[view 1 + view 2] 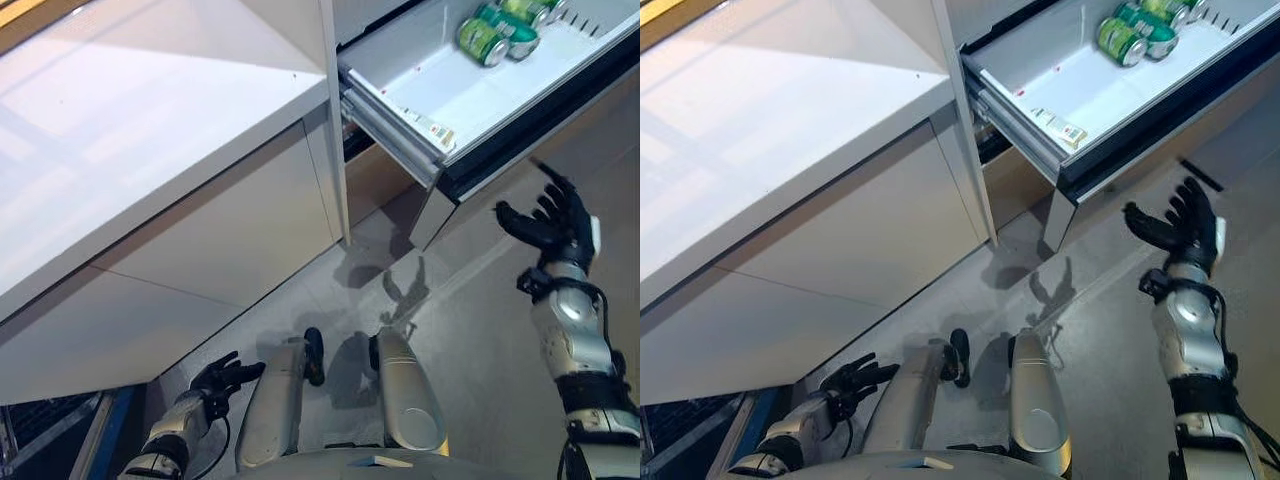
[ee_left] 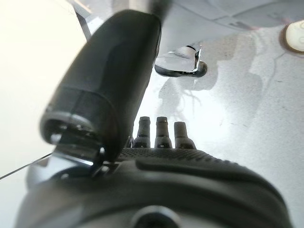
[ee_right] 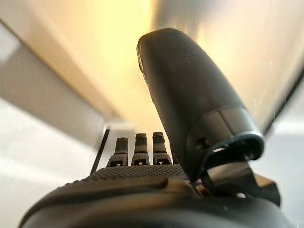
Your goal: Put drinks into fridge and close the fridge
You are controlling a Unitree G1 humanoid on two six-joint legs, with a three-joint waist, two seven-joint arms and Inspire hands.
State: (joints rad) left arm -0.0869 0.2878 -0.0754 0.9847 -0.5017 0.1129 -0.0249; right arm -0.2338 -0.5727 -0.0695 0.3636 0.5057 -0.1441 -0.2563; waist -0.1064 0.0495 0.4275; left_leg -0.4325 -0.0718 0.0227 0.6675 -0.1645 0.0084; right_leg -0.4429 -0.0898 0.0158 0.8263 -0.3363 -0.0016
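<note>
Below the fridge drawer, right hand raised, fingers spread, empty, near the drawer's dark front, not touching it. Drawer is pulled out; green drink cans lie on their sides at its far end. Left hand hangs low, well clear of the drawer, fingers relaxed, holding nothing.

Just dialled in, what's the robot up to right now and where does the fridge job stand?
The fridge drawer is pulled out and still open, with green drink cans lying in its far end. The right hand is raised just below the drawer's dark front, fingers spread, holding nothing and not touching it. The left hand hangs low beside the left thigh, empty and idle. The drinks look to be in; closing the drawer is what remains.
</note>
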